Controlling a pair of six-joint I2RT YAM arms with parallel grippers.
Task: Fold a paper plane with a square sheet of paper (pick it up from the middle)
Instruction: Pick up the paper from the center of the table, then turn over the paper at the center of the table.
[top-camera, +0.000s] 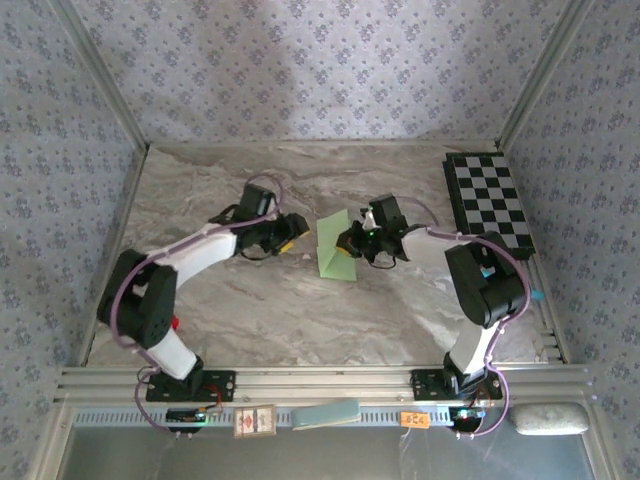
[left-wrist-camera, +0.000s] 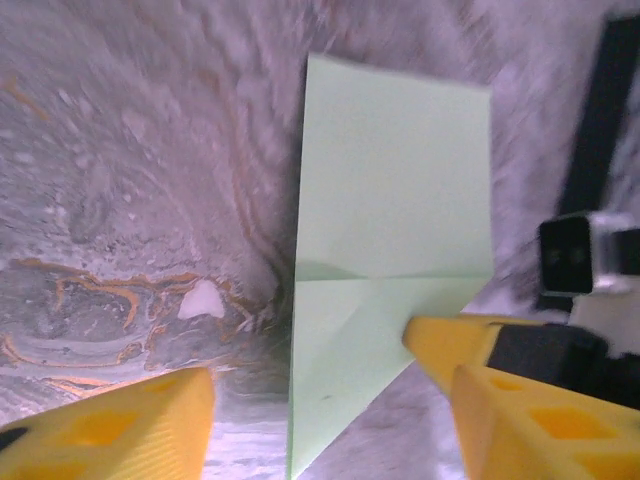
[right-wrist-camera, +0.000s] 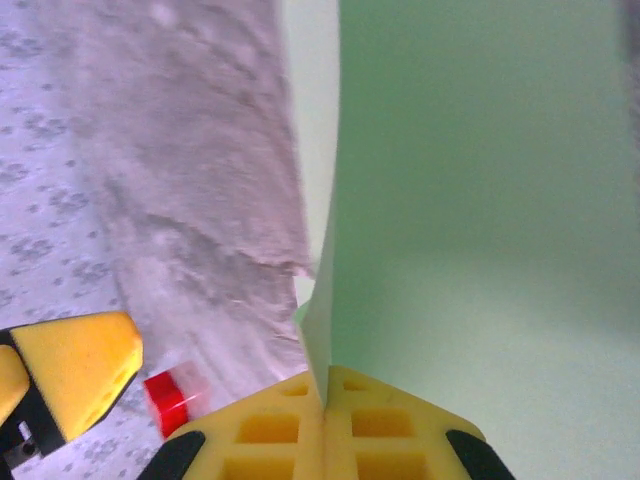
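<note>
Aluminium rail (top-camera: 300, 378) along the near edge of the table (top-camera: 250, 310) carries a light-blue card (top-camera: 325, 413), lying apart from the work. Past the arm bases, the left gripper (top-camera: 287, 232) hangs just left of the table's middle with its yellow fingers (left-wrist-camera: 130, 430) spread wide, gripping nothing. At the middle lies the paper plane (top-camera: 333, 248), pale green and only partly shaped: the left wrist view shows a cross crease and one slanted corner fold, not yet a narrow dart. The right gripper (top-camera: 350, 243) meets its right edge, and its fingers (right-wrist-camera: 290, 440) are pressed together with the sheet's edge pinched between them, one flap standing up. Far right, a checkerboard (top-camera: 490, 205) rests by the table's far right corner. I judge a fold to be in progress; next the free left gripper would need to steady or press the flat part so the raised flap can be brought over squarely. The plane's near tip is cut off in the left wrist view, and the paper is too blurred in the right wrist view to count the pinched layers.
</note>
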